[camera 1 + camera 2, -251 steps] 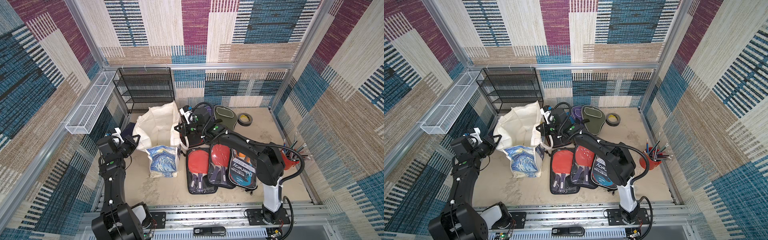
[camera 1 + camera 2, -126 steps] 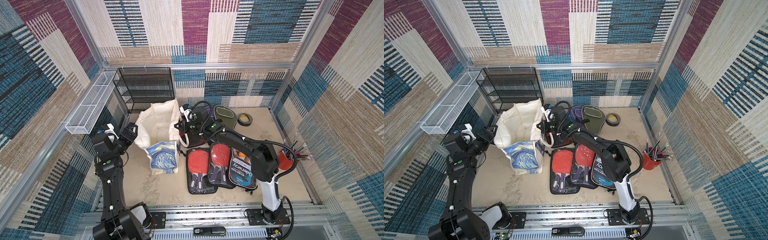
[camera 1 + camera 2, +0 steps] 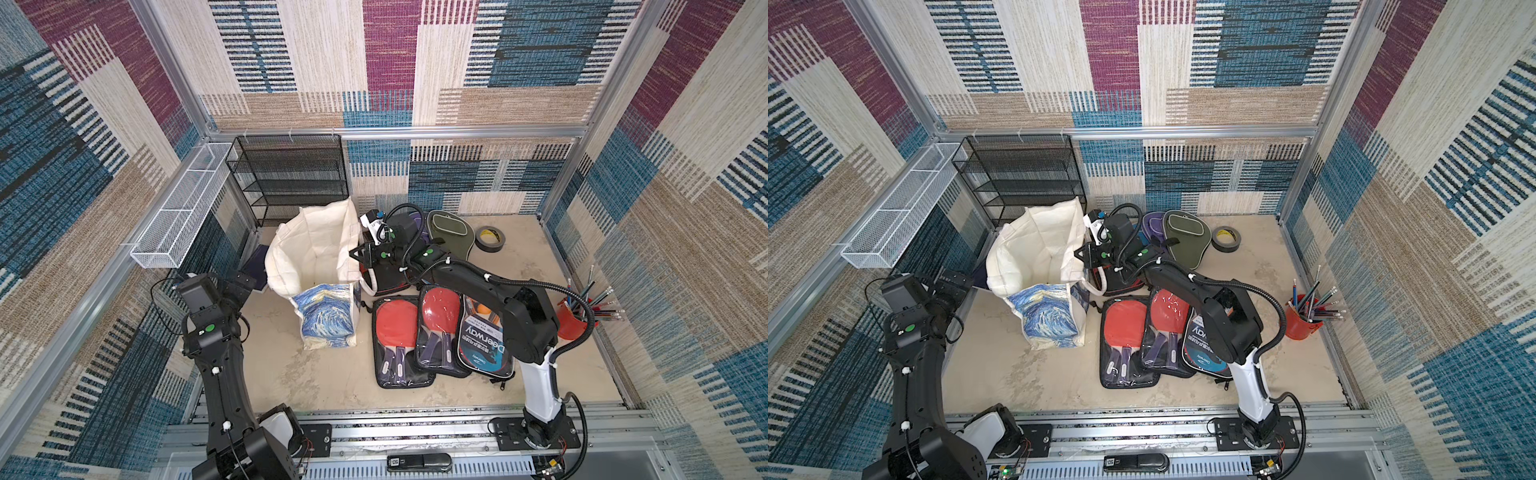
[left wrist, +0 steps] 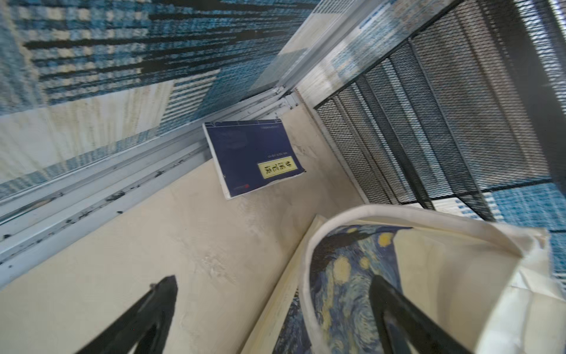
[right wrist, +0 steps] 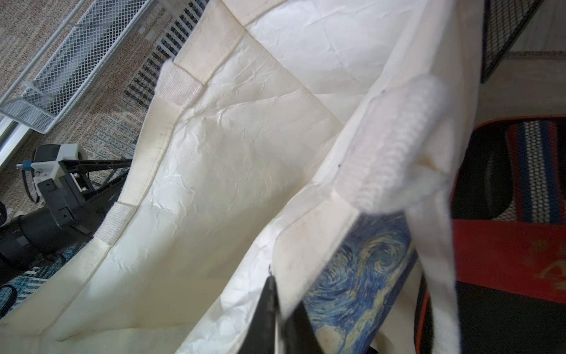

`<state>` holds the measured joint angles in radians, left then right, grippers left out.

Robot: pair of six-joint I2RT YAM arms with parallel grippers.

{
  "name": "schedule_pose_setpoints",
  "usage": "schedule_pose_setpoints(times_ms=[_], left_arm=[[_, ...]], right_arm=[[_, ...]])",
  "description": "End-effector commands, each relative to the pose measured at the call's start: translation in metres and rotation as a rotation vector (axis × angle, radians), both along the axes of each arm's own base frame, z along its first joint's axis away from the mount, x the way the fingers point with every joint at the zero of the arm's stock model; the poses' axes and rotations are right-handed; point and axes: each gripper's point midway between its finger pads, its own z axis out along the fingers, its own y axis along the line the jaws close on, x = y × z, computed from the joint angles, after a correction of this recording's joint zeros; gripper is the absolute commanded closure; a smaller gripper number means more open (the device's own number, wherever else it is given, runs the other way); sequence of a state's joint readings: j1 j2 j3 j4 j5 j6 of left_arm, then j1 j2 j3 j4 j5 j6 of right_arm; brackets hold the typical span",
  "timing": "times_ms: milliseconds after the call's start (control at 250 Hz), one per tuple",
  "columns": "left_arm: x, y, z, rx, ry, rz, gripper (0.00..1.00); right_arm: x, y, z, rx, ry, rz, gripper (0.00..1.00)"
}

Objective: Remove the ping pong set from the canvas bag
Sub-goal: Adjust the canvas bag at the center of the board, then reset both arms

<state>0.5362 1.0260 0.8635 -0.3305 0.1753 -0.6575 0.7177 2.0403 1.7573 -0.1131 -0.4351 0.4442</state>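
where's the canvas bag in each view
in a top view: canvas bag upright left of centre, mouth open, black mesh shelf behind it
in a top view: canvas bag in the same place, black mesh shelf behind
left wrist: canvas bag printed side and rim, black mesh shelf beyond
right wrist: canvas bag open inside fills most of the picture
shared landmark: black mesh shelf, in all four

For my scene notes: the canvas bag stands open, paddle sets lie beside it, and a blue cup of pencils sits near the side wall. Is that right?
Not quite. The cup of pencils is red, not blue, as both top views show. The canvas bag does stand open, with the paddle sets lying beside it.
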Motion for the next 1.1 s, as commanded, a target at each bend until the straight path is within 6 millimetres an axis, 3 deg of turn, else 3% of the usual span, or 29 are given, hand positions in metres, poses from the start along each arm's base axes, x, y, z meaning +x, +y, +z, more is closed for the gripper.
schedule_pose_setpoints(times_ms=[0, 156, 376, 588, 804, 956, 1092], left_arm=[[-0.009, 0.005, -0.02, 0.035, 0.096, 0.009, 0.01], [-0.01, -0.001, -0.036, 0.033, 0.135, -0.001, 0.01], [-0.003, -0.015, -0.053, 0.075, 0.179, -0.04, 0.01], [0.004, -0.025, -0.074, 0.164, 0.231, -0.049, 0.01], [0.015, -0.029, -0.085, 0.314, 0.243, -0.046, 0.01], [0.026, -0.036, -0.099, 0.374, 0.235, -0.073, 0.01], [0.039, -0.04, -0.107, 0.442, 0.217, -0.115, 0.01]], right_arm=[[-0.001, -0.001, 0.028, 0.039, -0.076, 0.008, 0.48], [-0.012, -0.017, 0.06, 0.059, -0.15, -0.009, 0.0], [-0.036, -0.055, 0.119, 0.106, -0.265, -0.047, 0.01], [-0.046, -0.128, 0.143, 0.119, -0.319, -0.158, 0.0], [-0.035, -0.229, 0.122, 0.021, -0.337, -0.401, 0.01], [-0.023, -0.297, 0.081, -0.052, -0.3, -0.581, 0.01], [-0.018, -0.336, 0.045, -0.09, -0.269, -0.684, 0.01]])
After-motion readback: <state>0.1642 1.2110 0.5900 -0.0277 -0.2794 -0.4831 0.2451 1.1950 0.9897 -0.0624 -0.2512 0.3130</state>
